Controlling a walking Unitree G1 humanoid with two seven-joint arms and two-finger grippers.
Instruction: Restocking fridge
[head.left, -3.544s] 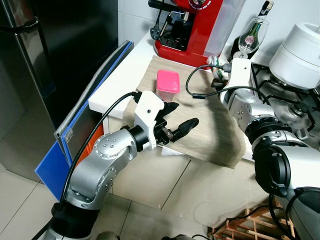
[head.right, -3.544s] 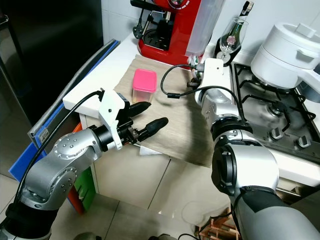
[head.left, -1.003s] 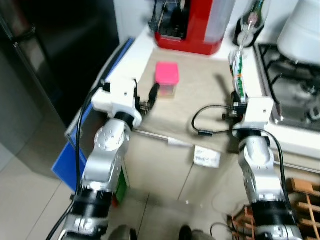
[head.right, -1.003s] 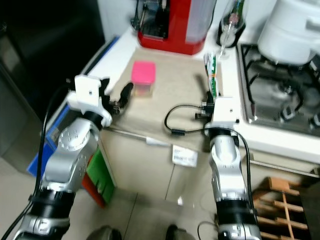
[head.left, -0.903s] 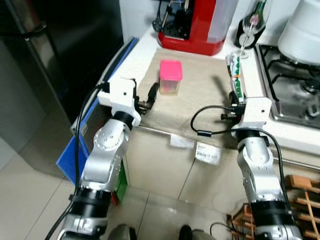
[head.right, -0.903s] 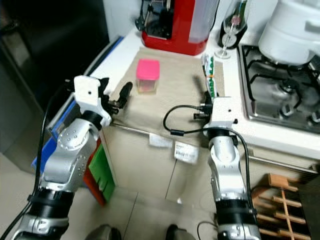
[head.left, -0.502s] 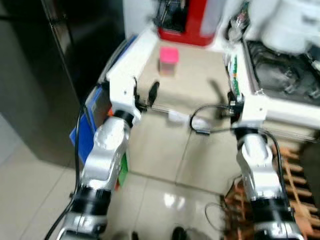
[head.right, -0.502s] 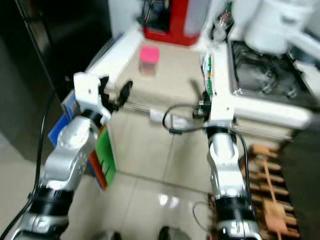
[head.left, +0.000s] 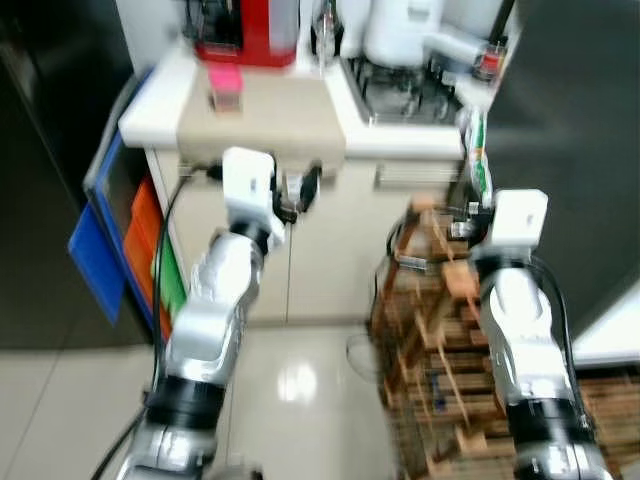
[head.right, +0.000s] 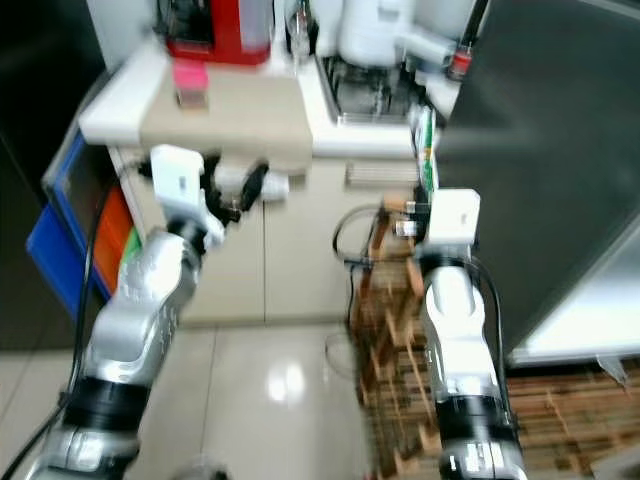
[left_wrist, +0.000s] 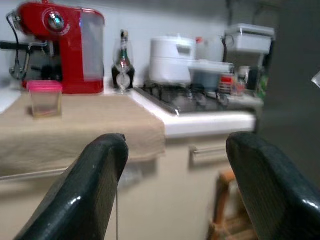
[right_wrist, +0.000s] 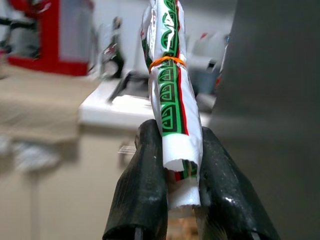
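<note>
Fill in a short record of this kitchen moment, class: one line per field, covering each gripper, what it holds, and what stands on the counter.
Right gripper: raised beside the dark panel, fingers shut on a packet
Packet: white with green and red print, orange band round it, upright
Left gripper: fingers open, nothing between them, in front of the counter
Counter: beige mat hanging over its front edge
On the mat: tub with pink lid
Behind the tub: red coffee machine
Hob: white pot on it
Below the right arm: wooden rack
</note>
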